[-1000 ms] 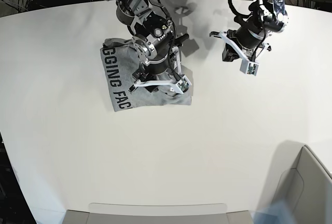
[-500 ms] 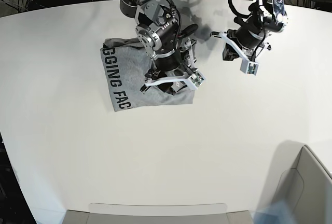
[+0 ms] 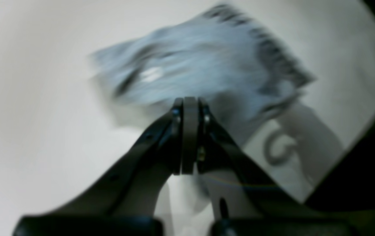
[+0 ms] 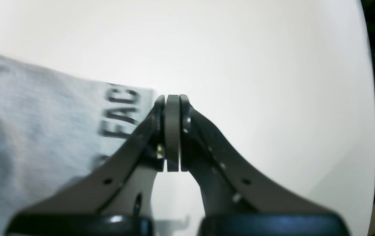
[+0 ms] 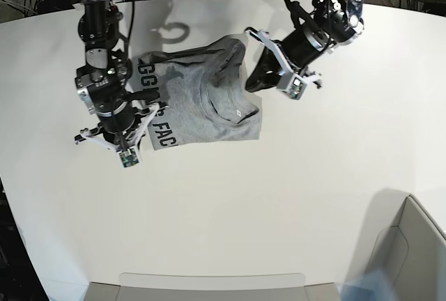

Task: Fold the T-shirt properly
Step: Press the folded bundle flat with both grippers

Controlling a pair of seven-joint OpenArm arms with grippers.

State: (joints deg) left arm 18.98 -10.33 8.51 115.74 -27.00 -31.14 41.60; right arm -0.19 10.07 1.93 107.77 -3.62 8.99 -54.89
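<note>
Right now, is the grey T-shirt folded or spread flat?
Folded, roughly. The heather-grey cotton T-shirt lies as a compact, rumpled bundle on the white table, sleeves tucked away; black lettering shows only along one edge, cut off.

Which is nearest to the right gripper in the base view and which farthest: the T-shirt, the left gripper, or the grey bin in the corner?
1. T-shirt, right beside the right gripper.
2. Left gripper, across the shirt at its far edge.
3. Grey bin, in the opposite bottom corner.

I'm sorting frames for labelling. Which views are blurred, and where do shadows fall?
Left wrist: heavy motion blur smears the T-shirt. Right wrist: the lettering reads sharp, though the table washes out bright. Base: sharp, with arm shadows on the table above the T-shirt.
</note>
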